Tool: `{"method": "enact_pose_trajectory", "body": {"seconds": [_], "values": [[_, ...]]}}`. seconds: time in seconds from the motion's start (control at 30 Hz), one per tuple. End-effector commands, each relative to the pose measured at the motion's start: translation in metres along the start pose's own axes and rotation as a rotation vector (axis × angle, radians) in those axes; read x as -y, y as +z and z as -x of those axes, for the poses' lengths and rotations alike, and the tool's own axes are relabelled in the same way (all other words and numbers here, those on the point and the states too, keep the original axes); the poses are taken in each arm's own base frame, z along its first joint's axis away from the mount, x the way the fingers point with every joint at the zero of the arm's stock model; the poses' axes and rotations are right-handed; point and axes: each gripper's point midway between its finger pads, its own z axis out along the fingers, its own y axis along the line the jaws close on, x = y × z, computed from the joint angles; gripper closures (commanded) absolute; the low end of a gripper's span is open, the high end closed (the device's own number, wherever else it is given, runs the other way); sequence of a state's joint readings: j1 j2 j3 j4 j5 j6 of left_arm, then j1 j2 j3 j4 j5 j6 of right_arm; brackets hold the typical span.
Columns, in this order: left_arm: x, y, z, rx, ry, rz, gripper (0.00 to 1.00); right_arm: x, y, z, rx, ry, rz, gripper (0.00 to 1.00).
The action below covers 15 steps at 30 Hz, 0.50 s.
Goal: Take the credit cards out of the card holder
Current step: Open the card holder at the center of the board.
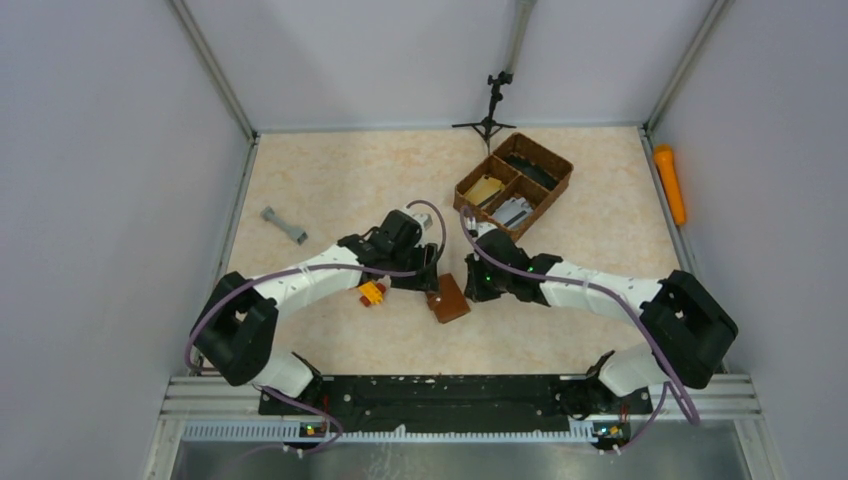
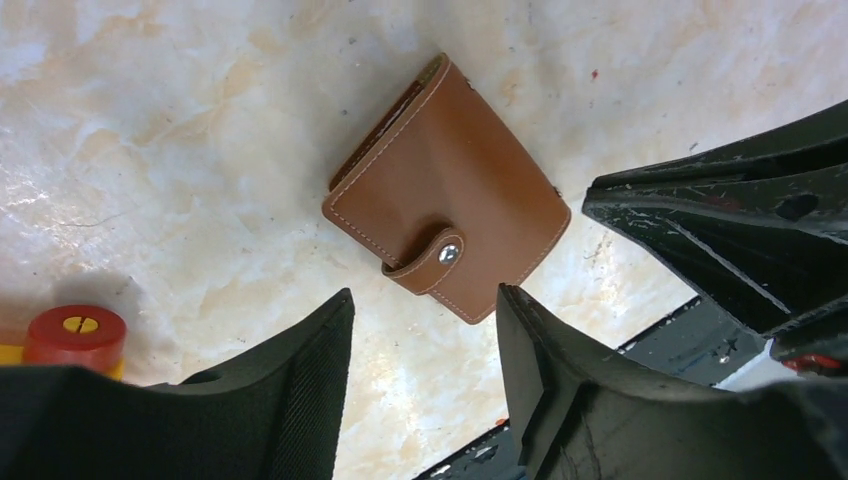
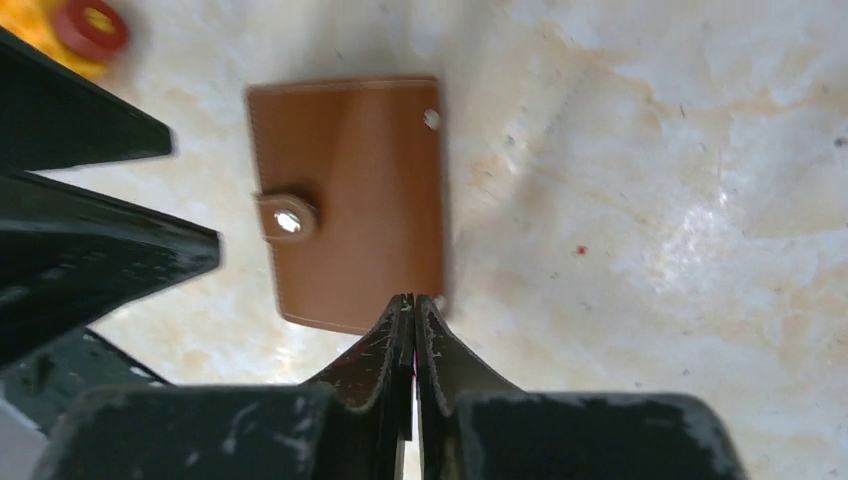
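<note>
The card holder [image 1: 449,299] lies flat on the table between the two arms: a brown leather wallet, folded shut, with its strap tab [image 2: 432,258] snapped over the edge. No credit cards show, as the holder [image 3: 345,200] is closed. My left gripper [image 2: 425,300] hovers open just beside the strap side of the holder [image 2: 445,215], with nothing between its fingers. In the top view the left gripper [image 1: 428,280] is at the holder's upper left. My right gripper [image 3: 413,298] is shut, and its tips meet at the holder's near edge. It [image 1: 478,283] comes in from the right.
A red and yellow object [image 1: 372,293] sits left of the holder, under the left arm. A brown woven compartment basket [image 1: 515,180] with tan and grey items stands behind. A grey piece [image 1: 284,226], a small black tripod [image 1: 490,110] and an orange cylinder [image 1: 669,183] lie further off.
</note>
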State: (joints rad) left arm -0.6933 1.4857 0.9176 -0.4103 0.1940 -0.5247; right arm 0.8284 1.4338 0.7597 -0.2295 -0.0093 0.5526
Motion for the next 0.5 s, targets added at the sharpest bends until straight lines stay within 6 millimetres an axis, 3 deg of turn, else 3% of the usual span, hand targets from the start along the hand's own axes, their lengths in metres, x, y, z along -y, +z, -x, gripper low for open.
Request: {"method": "enact_pose_trajectory", "body": {"seconds": [0.0,0.17,0.47], "values": [[0.021,-0.010,0.020,0.098,-0.036,-0.087,0.46,-0.039,-0.014,0.041,0.134,-0.065,0.147,1.00],[0.031,-0.008,0.029,0.120,-0.056,-0.128,0.71,-0.053,-0.005,0.043,0.204,-0.049,0.260,1.00],[0.034,0.018,0.029,0.060,-0.092,-0.126,0.70,-0.051,0.010,0.029,0.197,-0.049,0.338,1.00]]}}
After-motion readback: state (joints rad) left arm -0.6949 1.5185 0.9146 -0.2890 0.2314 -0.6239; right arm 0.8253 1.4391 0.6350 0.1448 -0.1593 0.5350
